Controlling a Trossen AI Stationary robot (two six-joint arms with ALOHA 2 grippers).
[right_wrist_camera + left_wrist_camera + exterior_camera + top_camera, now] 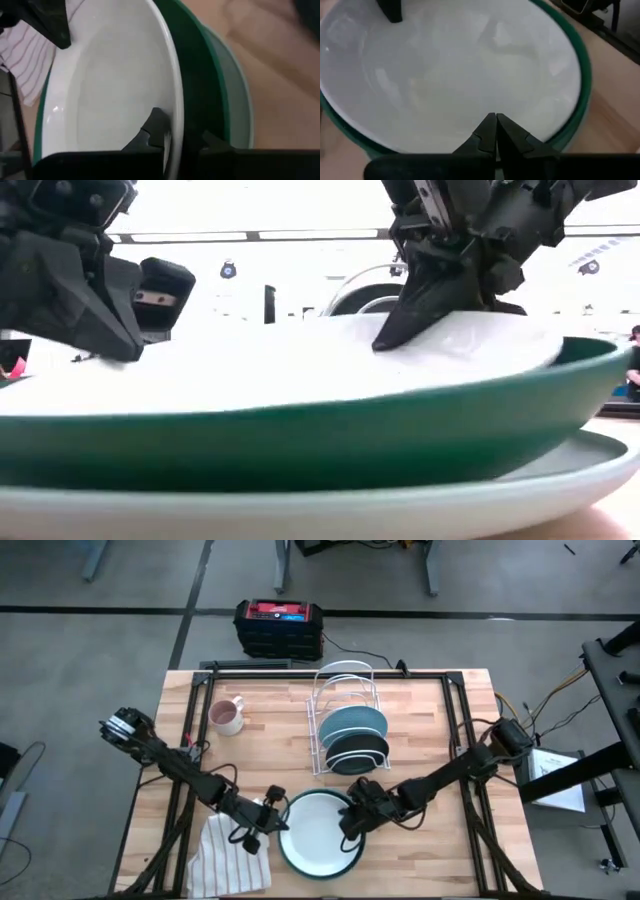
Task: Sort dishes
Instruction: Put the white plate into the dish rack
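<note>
Your right tool (pixel 352 823) is pinched on the rim of the white plate in the green one, lower middle of frame, probably to lift it rackward, while your left tool (pixel 496 131) sits closed opposite.

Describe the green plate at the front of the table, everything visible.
The green plate is round and glossy, dark green outside and inside, probably glazed ceramic. It sits tilted on a larger pale plate near the table's front edge, next to the striped cloth. The right hand is shut on the rim of the white plate lying in the green one, one finger inside, one outside. The left hand, shut, is at its opposite rim.
</note>
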